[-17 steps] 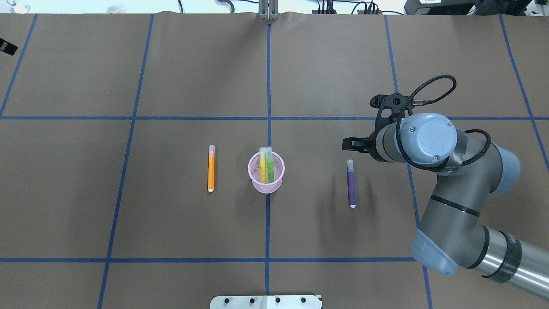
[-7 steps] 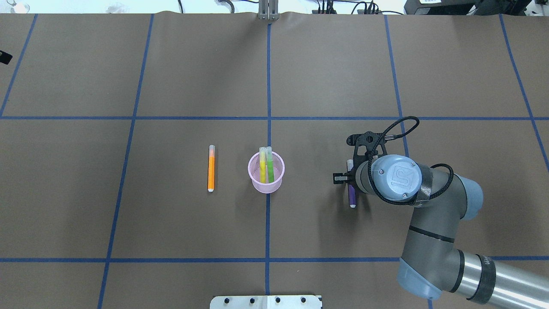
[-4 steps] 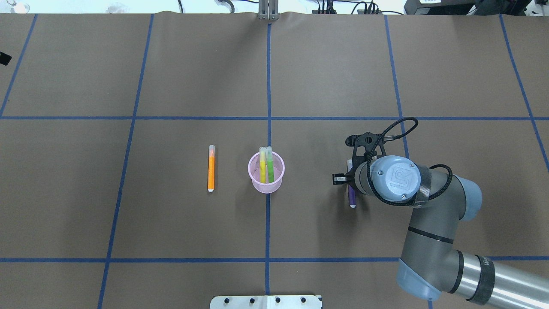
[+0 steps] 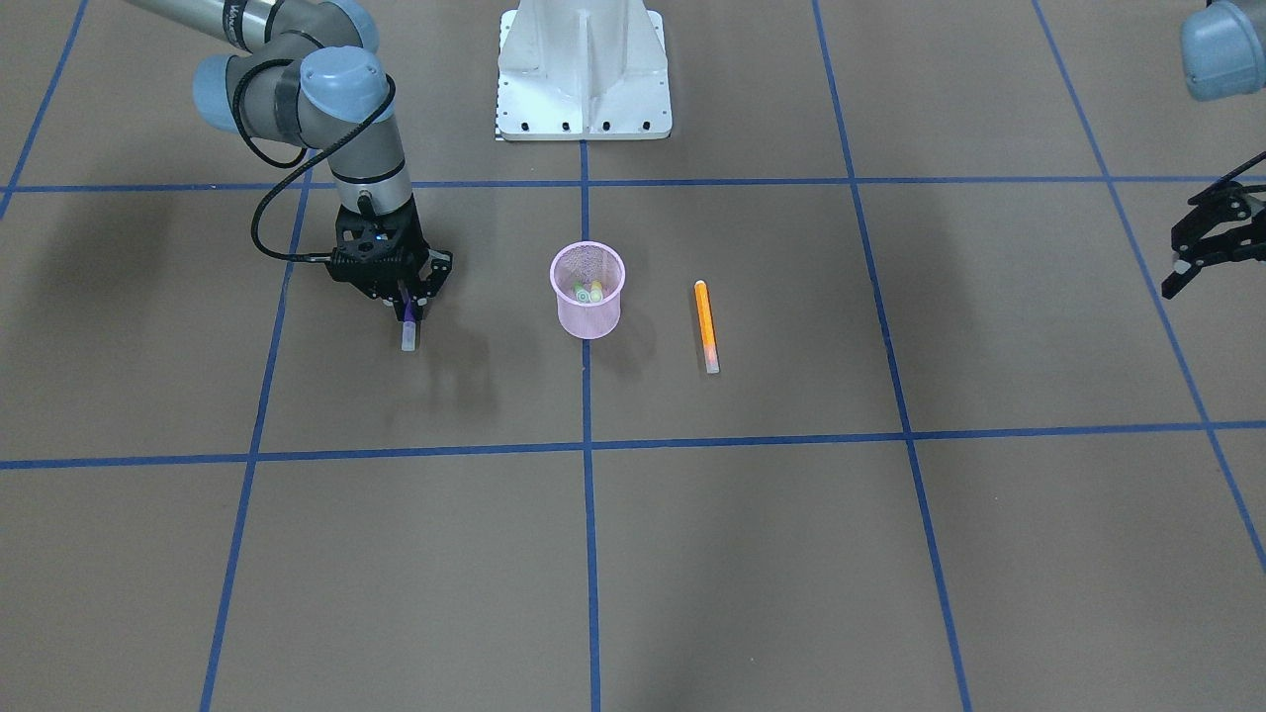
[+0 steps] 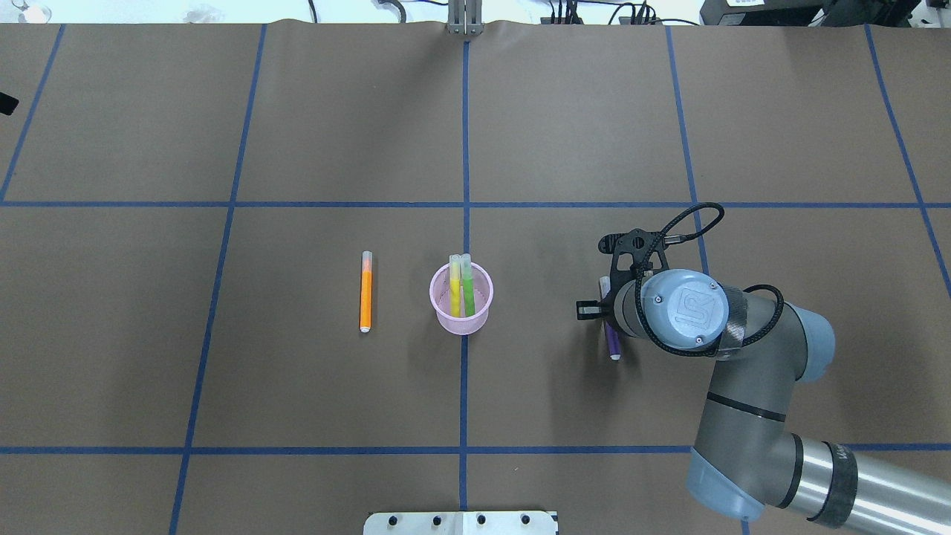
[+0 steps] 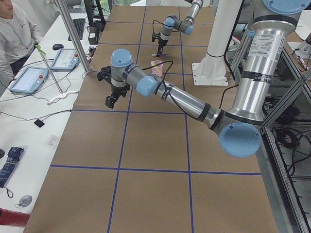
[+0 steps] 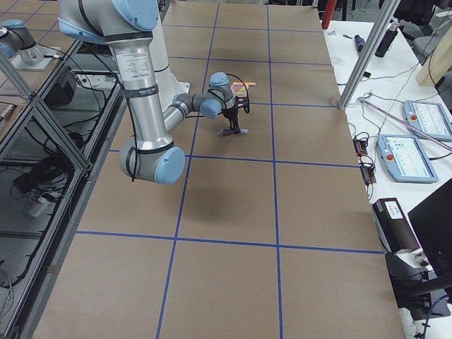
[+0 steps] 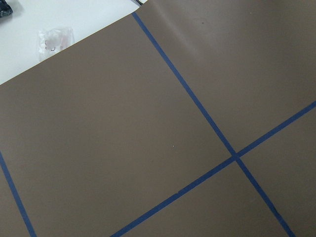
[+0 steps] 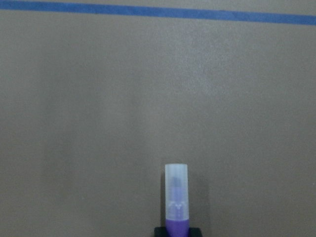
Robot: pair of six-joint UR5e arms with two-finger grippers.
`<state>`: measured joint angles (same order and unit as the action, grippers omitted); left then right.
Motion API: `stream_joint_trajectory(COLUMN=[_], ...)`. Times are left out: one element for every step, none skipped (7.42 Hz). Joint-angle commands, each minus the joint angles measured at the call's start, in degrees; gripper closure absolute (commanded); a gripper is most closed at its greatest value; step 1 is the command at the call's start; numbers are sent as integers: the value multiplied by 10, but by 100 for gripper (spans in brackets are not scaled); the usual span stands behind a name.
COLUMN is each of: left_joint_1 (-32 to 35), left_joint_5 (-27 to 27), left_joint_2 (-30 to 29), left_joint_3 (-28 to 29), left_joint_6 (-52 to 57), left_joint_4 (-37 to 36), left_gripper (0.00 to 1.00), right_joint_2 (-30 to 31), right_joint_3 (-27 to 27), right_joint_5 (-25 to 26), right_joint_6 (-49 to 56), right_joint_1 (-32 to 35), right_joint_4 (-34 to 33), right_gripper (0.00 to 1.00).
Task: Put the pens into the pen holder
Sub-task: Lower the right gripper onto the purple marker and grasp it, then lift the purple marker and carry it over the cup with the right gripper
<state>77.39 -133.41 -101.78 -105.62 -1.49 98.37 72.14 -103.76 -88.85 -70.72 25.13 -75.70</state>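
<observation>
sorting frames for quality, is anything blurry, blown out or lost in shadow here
Right wrist view: soft and grainy, though the clear cap of the purple pen reads. Front-facing view: sharp, with broad soft arm shadows on the table beside the right hand. Overhead view: even light, only the strip beyond the table's far edge is blown out; the pen holder is crisp.

Around pen holder, orange pen at 9 o'clock, right gripper with purple pen at 3, open table toward 12 and 6.
</observation>
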Motion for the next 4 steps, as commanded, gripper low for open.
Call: stream_joint_trajectory(left_joint_1=[0,-1,-1,-1], left_joint_5=[-1,-2,-3,-4], left_joint_2=[0,0,0,-1], left_joint_3=[0,0,1,1], left_joint_6=[0,0,-1,-1], left_joint_4=[0,0,0,0], left_gripper=[0,0,0,0], right_joint_2=[-15,-33,-61,-80], right_joint_3=[-33,-57,-60,-66], right_joint_5=[111,166,250,287], right_joint_6=[1,1,1,0], right_joint_1=[4,4,-2,-16], right_joint_4=[4,5,6,6], right_gripper=[100,100,100,100])
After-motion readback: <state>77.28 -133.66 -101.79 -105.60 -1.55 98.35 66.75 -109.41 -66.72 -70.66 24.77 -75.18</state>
